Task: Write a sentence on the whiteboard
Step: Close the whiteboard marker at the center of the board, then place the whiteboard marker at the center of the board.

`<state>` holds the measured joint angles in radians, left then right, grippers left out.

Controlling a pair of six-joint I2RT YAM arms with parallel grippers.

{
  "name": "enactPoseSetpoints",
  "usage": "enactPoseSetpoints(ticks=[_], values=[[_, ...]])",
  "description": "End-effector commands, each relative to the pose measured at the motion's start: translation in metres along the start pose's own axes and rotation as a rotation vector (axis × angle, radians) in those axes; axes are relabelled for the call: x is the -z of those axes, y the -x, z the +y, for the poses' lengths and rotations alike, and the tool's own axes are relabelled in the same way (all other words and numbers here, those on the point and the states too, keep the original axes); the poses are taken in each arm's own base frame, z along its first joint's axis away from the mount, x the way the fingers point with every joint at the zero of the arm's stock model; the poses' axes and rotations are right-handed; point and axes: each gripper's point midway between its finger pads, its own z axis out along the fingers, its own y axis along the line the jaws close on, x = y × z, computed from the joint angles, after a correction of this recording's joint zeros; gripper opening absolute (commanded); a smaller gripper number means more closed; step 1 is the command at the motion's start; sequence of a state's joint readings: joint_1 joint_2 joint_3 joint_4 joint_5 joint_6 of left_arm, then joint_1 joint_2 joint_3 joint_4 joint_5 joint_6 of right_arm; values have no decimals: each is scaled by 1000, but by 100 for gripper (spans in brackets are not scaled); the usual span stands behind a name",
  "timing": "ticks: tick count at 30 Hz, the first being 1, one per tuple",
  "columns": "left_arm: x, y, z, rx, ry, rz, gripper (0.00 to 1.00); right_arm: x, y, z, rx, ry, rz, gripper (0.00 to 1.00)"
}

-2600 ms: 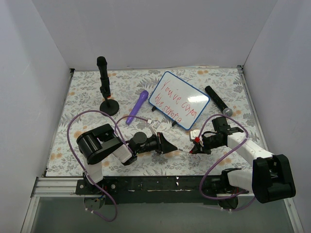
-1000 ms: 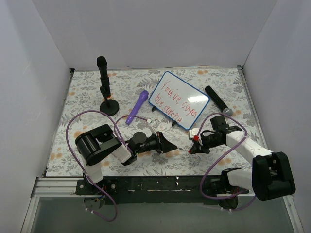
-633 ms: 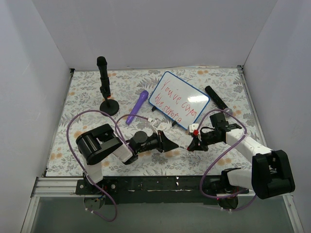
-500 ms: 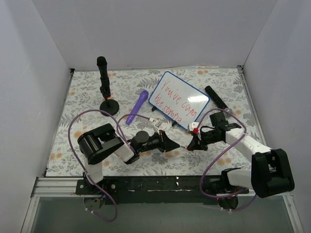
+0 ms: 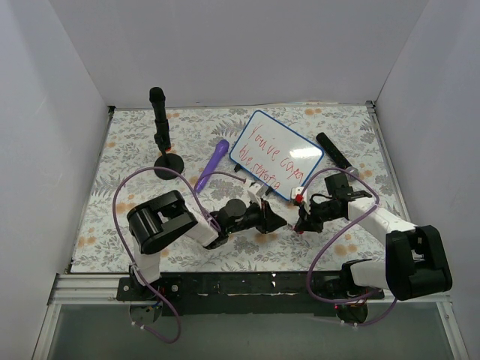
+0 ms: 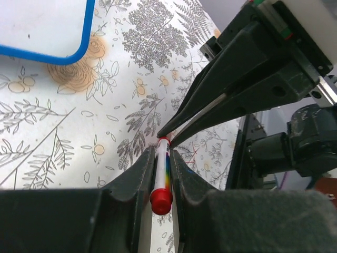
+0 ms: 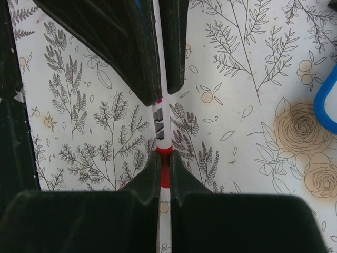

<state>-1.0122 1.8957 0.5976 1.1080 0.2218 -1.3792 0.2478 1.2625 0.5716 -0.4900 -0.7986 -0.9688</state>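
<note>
Red-capped marker [image 6: 160, 182], the only one, is pinched between left gripper [image 6: 161, 154] and right gripper [image 7: 164, 158], tips meeting. One whiteboard [image 5: 285, 139] with its two-line sentence [image 5: 271, 159] lies just beyond them; other objects lie either side.

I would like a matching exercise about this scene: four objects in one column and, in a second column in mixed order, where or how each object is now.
Things:
1. whiteboard
2. purple microphone
3. black stand
4. marker

States:
A. stands upright on a round base, at the far left
B. pinched between the left gripper and the right gripper
C. carries the sentence in red
D. lies flat, just left of the whiteboard

Pairs: 1-C, 2-D, 3-A, 4-B
</note>
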Motion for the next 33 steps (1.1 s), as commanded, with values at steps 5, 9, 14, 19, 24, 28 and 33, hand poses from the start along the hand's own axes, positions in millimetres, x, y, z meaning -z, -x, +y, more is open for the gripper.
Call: enactPoseSetpoints(ticks=[5, 9, 14, 19, 24, 28, 33], values=[[-13, -13, -25, -261, 54, 128, 0, -6, 73, 12, 73, 133, -332, 1], [-18, -7, -34, -359, 75, 176, 0, -4, 79, 13, 76, 128, -371, 1], [-19, -6, -34, -430, 124, 236, 0, -3, 78, 13, 86, 120, -376, 1], [-14, -20, -28, -456, 145, 268, 0, -1, 74, 8, 83, 97, -359, 1], [-7, -21, -21, -442, 182, 243, 0, 1, 72, 4, 72, 71, -345, 1], [-1, -9, -20, -418, 218, 174, 0, 5, 73, -1, 44, 61, -339, 7], [11, 6, -24, -373, 229, 83, 0, 9, 72, -1, 20, 59, -346, 17]])
